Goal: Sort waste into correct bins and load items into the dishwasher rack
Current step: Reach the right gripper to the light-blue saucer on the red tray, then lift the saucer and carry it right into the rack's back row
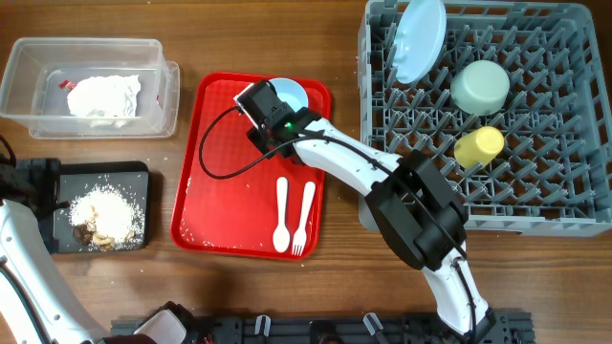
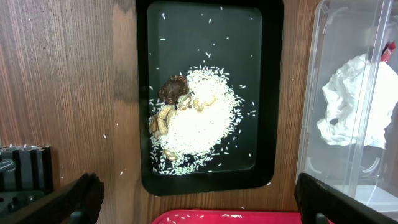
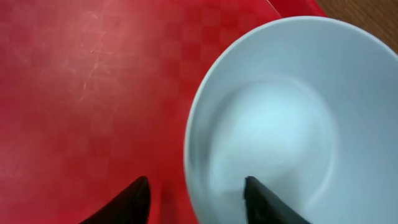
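Right claw: right gripper (image 3: 196, 199) is partly open, gripping nothing. One finger (image 3: 134, 199) is over the red tray, outside the blue bowl's rim, and the other is inside the bowl, so the jaws straddle the rim. Each finger shows a gap to the rim.
Left claw: left gripper (image 2: 200, 200) is spread wide and empty, above the left end of the black tray.
Blue bowl (image 1: 292, 93): upright in the far right corner of the red tray (image 1: 229, 191), under the right wrist.
Spoon (image 1: 281, 215) and fork (image 1: 303, 218): side by side on the red tray's near right part, apart from the bowl.
Rack (image 1: 593, 115): right of the red tray. It holds the plate (image 1: 419, 40) leaning on edge at the far left, the green bowl (image 1: 480, 86) and the cup (image 1: 478, 146).
Clear box (image 1: 24, 76): far left, with the napkin (image 1: 103, 96) and the wrapper (image 1: 65, 84) inside.
Black tray (image 1: 105, 174): nearer than the box, left of the red tray. Scraps (image 2: 193, 121) lie heaped in it: pale grains with brown bits.
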### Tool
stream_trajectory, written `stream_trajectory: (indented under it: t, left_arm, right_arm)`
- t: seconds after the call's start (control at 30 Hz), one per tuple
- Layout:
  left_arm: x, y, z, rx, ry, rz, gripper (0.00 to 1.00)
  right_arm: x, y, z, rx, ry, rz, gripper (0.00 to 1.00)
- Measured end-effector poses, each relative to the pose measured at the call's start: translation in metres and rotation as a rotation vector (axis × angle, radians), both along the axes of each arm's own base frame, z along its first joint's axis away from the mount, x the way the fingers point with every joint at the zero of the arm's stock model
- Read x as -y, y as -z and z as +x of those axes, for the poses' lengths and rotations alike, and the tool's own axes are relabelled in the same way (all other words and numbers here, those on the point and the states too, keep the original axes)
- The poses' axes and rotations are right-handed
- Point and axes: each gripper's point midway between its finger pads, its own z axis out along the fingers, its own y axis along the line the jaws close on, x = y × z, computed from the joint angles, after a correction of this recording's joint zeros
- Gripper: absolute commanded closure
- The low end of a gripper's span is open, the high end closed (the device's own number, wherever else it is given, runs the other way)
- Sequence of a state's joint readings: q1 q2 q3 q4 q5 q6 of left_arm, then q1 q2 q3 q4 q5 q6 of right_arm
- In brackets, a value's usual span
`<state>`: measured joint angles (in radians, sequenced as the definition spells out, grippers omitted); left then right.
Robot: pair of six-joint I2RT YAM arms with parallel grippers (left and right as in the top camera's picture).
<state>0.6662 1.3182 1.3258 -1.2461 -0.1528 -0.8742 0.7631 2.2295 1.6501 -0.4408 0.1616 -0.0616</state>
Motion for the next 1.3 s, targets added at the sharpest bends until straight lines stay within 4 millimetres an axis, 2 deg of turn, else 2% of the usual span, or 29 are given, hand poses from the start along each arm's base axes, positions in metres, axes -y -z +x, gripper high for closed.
stream_trajectory:
  t: [0.27, 0.43, 0.5, 0.57, 0.63, 0.77, 0.83, 0.9, 1.0, 1.07, 1.17, 1.23, 1.3]
  left_arm:
    - [0.000, 0.000, 0.000, 0.000, 0.000, 0.000, 0.00]
    - [0.000, 0.000, 0.000, 0.000, 0.000, 0.000, 0.00]
    - [0.000, 0.000, 0.000, 0.000, 0.000, 0.000, 0.00]
    - [0.000, 0.000, 0.000, 0.000, 0.000, 0.000, 0.00]
    - [0.000, 0.000, 0.000, 0.000, 0.000, 0.000, 0.00]
    - [0.000, 0.000, 0.000, 0.000, 0.000, 0.000, 0.00]
    - [0.000, 0.000, 0.000, 0.000, 0.000, 0.000, 0.00]
    - [0.000, 0.000, 0.000, 0.000, 0.000, 0.000, 0.00]
    - [0.000, 0.000, 0.000, 0.000, 0.000, 0.000, 0.00]
    - [0.000, 0.000, 0.000, 0.000, 0.000, 0.000, 0.00]
    - [0.000, 0.000, 0.000, 0.000, 0.000, 0.000, 0.00]
    - [0.000, 0.000, 0.000, 0.000, 0.000, 0.001, 0.00]
    - [0.000, 0.000, 0.000, 0.000, 0.000, 0.000, 0.00]
  right_arm:
    - [0.006, 0.005, -0.006, -0.039, 0.043, -0.002, 0.87]
    - [0.015, 0.011, -0.016, -0.096, 0.089, -0.022, 0.95]
    - [0.019, 0.005, -0.020, -0.110, 0.109, -0.022, 0.96]
    - [0.020, -0.016, -0.022, -0.105, 0.137, 0.010, 0.96]
    - [0.020, -0.045, -0.022, -0.081, 0.157, 0.056, 0.96]
    - [0.032, -0.129, -0.020, 0.017, 0.185, 0.180, 0.96]
    - [0.059, -0.182, -0.015, 0.081, 0.237, 0.254, 0.96]
    - [0.092, -0.214, -0.008, 0.122, 0.298, 0.293, 0.96]
    - [0.172, -0.262, 0.008, 0.203, 0.470, 0.358, 0.96]
    - [0.228, -0.282, 0.016, 0.245, 0.586, 0.394, 0.96]
    - [0.295, -0.297, 0.032, 0.273, 0.688, 0.476, 0.96]
    - [0.333, -0.306, 0.045, 0.285, 0.691, 0.579, 0.96]
    - [0.362, -0.319, 0.059, 0.315, 0.631, 0.700, 0.96]
